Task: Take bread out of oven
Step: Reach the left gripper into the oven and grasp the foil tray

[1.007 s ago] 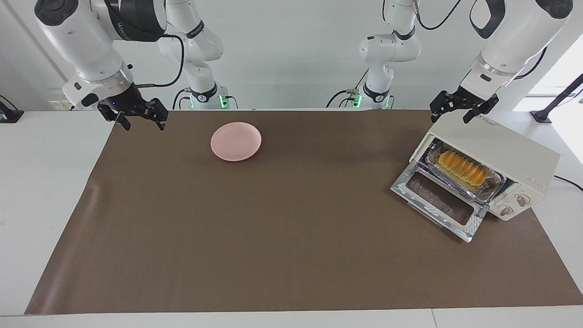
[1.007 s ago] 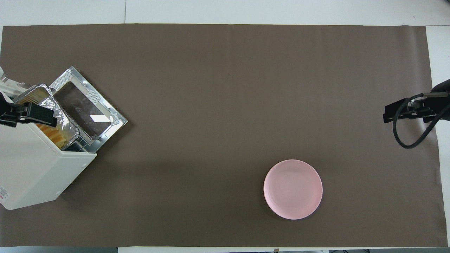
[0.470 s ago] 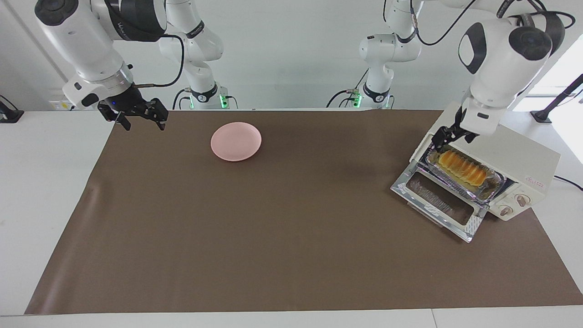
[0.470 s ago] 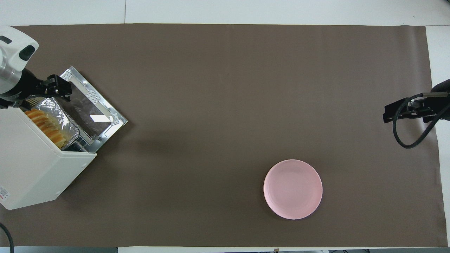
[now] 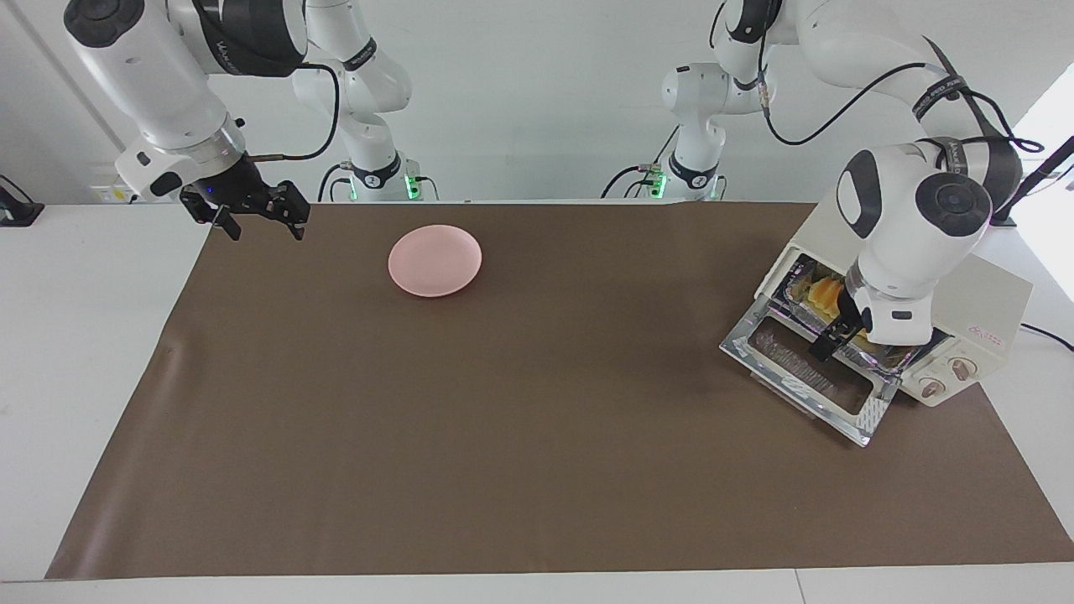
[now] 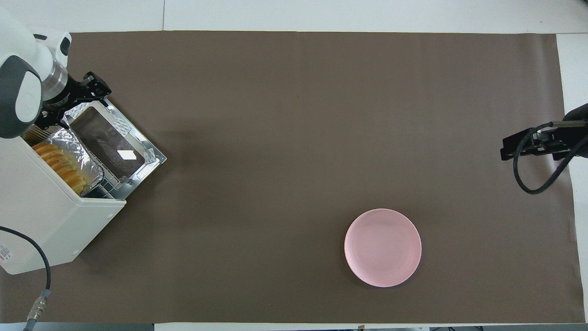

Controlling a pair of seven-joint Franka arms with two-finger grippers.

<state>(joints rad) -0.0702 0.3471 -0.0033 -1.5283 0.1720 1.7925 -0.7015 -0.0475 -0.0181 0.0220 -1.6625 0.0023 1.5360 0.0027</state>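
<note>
At the left arm's end of the table: cream-white boxy toaster oven, glass-windowed door dropped flat onto the brown mat. Inside the oven, on a silver foil tray: small golden-orange ridged loaf of bread, partly hidden by the arm in the facing view. Left gripper poised over the lowered door just in front of the tray, fingers spread apart, gripping nothing; contact with tray or door not determinable. Toward the right arm's end: right gripper waiting above the mat's edge, fingers parted, empty. Round pink plate resting on the mat nearer the right arm's end, close to the robots' side, well apart from the oven
</note>
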